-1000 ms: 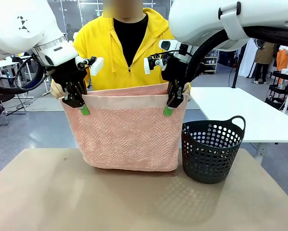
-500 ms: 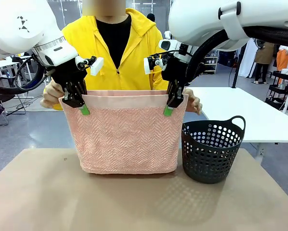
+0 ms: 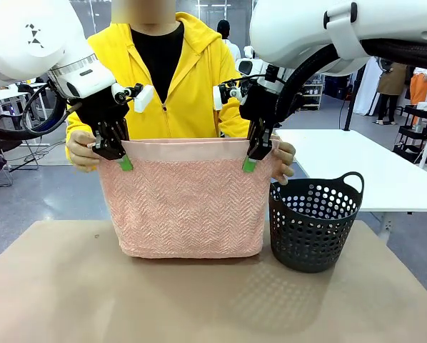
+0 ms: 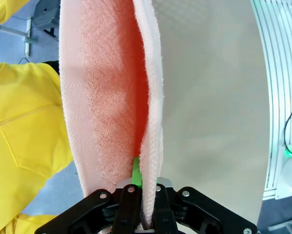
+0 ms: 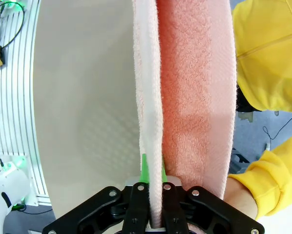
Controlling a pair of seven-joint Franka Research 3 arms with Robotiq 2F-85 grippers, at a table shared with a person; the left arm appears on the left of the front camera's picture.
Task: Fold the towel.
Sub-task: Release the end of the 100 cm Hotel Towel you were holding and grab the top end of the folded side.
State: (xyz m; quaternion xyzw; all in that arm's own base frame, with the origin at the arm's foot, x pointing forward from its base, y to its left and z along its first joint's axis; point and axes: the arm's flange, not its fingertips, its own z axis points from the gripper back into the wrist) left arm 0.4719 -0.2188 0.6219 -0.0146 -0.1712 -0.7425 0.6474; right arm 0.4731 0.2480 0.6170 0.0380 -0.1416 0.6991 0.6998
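Note:
The light pink towel (image 3: 188,204) hangs doubled over the table, its smooth border band along the top. My left gripper (image 3: 125,161) is shut on the near layer's top left corner, and my right gripper (image 3: 250,163) is shut on its top right corner. The person's hands (image 3: 81,148) hold the far layer's corners just behind my fingers. In the left wrist view the left gripper (image 4: 141,187) pinches the towel (image 4: 107,97) edge-on. The right wrist view gives the same sight of the right gripper (image 5: 153,173) and towel (image 5: 190,83), with a hand (image 5: 241,197) beside it.
A black perforated basket (image 3: 315,223) stands on the brown table (image 3: 199,300) just right of the hanging towel. A white table (image 3: 356,168) lies beyond it. The person in a yellow hoodie (image 3: 163,78) stands close behind the towel.
The person has brought the towel's far layer down level with the near one and now grips it at both corners. The towel hangs straighter. My grippers have not moved.

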